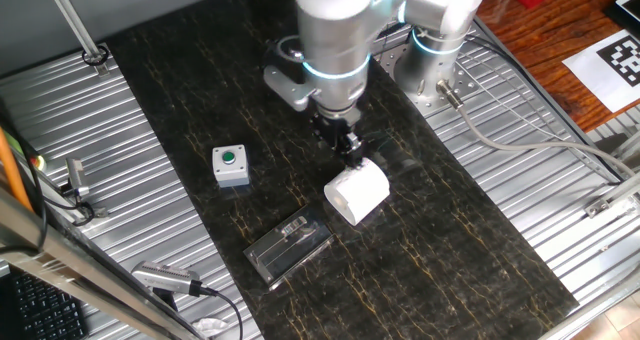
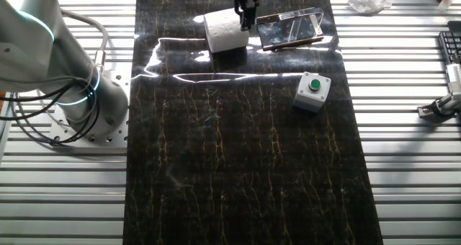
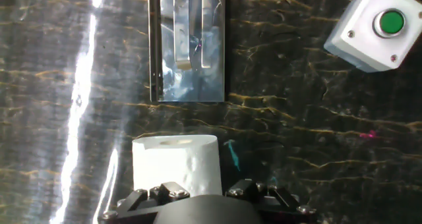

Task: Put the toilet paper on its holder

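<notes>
The toilet paper (image 1: 360,192) is a white roll lying on its side on the dark mat, just beside the holder (image 1: 290,245), a shiny metal plate. My gripper (image 1: 354,160) comes down onto the roll's upper edge, fingers close together, and looks shut on the roll's wall. In the other fixed view the gripper (image 2: 246,21) stands at the end of the roll (image 2: 222,32) that faces the holder (image 2: 290,29). In the hand view the roll (image 3: 175,161) sits directly in front of the hand, with the holder (image 3: 188,46) beyond it. My fingertips are hidden there.
A small grey box with a green button (image 1: 231,166) stands on the mat apart from the holder; it also shows in the other fixed view (image 2: 312,91) and the hand view (image 3: 372,28). The robot base (image 2: 79,108) and cables sit on the ribbed metal beside the mat.
</notes>
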{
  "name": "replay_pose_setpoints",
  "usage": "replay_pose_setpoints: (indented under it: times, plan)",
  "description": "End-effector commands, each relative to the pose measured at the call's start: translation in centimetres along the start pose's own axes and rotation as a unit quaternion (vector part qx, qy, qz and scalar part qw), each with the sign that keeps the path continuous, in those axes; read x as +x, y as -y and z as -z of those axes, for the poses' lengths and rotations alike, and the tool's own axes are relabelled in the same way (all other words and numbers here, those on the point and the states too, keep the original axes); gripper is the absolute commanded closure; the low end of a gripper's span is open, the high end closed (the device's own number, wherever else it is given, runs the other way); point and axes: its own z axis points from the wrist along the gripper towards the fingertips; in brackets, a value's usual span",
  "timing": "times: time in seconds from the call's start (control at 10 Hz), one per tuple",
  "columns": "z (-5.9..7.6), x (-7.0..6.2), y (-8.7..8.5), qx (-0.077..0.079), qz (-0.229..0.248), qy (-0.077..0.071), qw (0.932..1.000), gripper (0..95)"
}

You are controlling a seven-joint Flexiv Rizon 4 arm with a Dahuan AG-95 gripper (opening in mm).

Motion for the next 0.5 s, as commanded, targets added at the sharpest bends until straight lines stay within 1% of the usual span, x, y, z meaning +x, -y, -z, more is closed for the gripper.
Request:
replay_pose_setpoints:
  times: [0.1, 0.2, 0.3, 0.5]
  plan:
    - [-1.2, 1.9, -2.2, 0.007, -0.013, 0.007, 0.9999, 0.0]
    - [-2.2, 2.7, -3.1, 0.008, -0.014, 0.010, 0.9998, 0.0]
    - [-2.9, 3.0, -3.4, 0.011, -0.015, 0.016, 0.9997, 0.0]
    - [-4.2, 2.9, -3.4, 0.014, -0.024, 0.026, 0.9993, 0.0]
